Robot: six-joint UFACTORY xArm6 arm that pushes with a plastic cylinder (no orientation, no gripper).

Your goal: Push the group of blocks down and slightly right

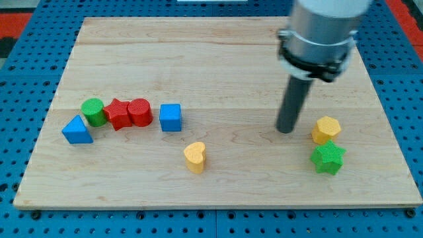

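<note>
A group of blocks sits at the view's left: a blue triangle (77,130), a green cylinder (94,112), a red star (118,114), a red cylinder (139,112) and a blue cube (170,117) slightly apart to their right. My tip (287,130) rests on the board at the view's right, far from this group. It stands just left of a yellow hexagon (326,129).
A yellow heart (195,157) lies below the middle of the wooden board (218,59). A green star (328,158) sits below the yellow hexagon at the view's lower right. Blue pegboard surrounds the board.
</note>
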